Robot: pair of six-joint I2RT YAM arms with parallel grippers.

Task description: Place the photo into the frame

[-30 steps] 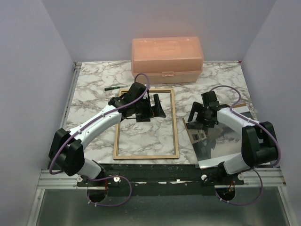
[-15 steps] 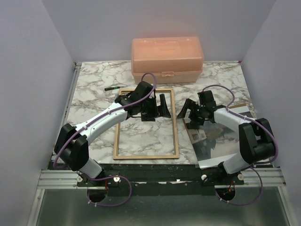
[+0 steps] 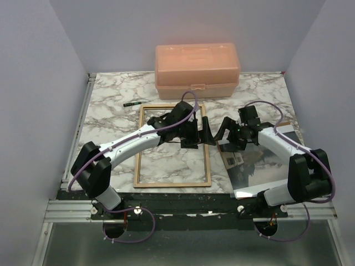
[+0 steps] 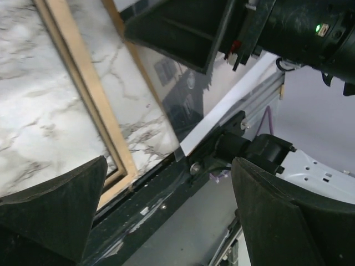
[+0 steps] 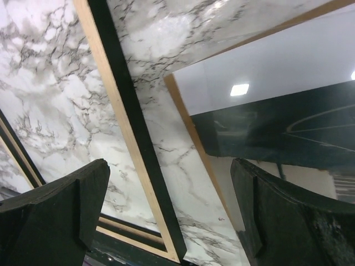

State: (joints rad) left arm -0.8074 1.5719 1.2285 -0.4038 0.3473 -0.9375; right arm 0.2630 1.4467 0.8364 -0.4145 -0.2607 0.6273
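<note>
Left claw point(image 3: 206, 131) gaping, empty, now hanging over right rail of frame point(image 3: 172, 183), having swung right from frame's middle. Right claw point(image 3: 226, 132) spreading wide too, empty, hovering at far-left corner of photo point(image 3: 260, 166), facing left claw. Frame lying flat mid-desk point(image 3: 105, 111), wood side up. Photo lying just right of it, picture up, not touching. Judgement: arms converging on photo for pickup; insertion not begun.
</note>
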